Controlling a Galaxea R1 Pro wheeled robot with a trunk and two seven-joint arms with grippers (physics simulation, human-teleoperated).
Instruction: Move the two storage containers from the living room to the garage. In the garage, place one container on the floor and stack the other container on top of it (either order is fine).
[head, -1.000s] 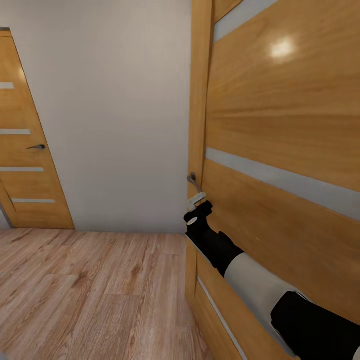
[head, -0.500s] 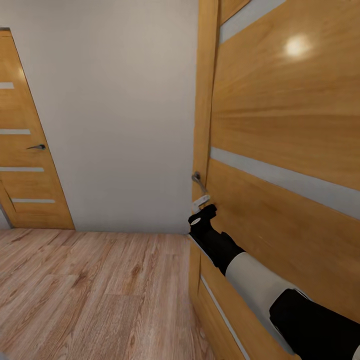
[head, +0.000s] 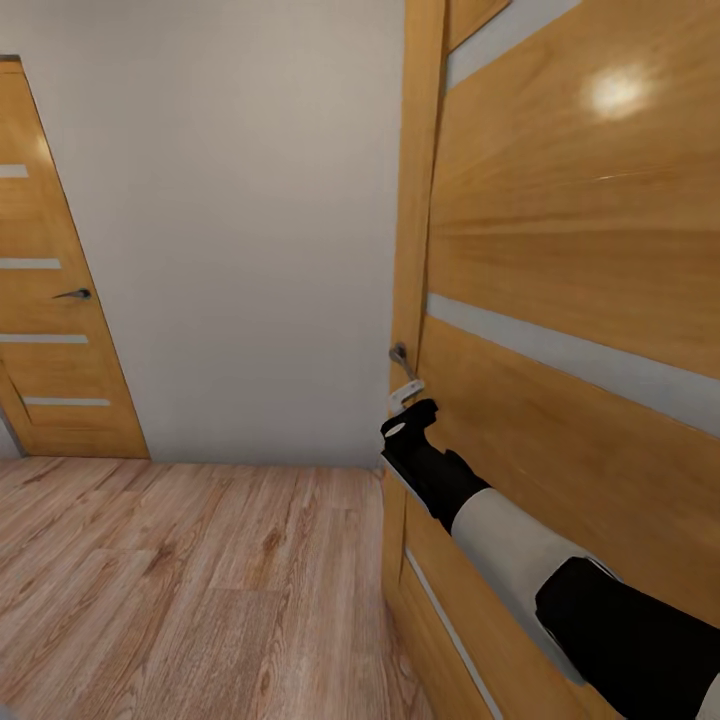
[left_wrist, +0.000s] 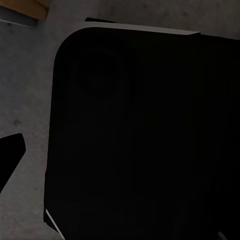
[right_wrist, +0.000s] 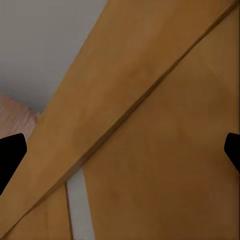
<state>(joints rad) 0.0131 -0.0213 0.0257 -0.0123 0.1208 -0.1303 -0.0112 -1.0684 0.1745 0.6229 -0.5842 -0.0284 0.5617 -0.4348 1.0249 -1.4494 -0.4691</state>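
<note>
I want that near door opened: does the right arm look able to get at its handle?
Probably yes: the right gripper sits just beneath the door handle, nothing between them, fingertips spread apart.

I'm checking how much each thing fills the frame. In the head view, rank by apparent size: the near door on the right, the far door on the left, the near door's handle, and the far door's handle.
1. Near door, largest, though nearness inflates it.
2. Far door, cut by the frame edge.
3. Near door's handle.
4. Far door's handle, smallest; distance may account for that.
</note>
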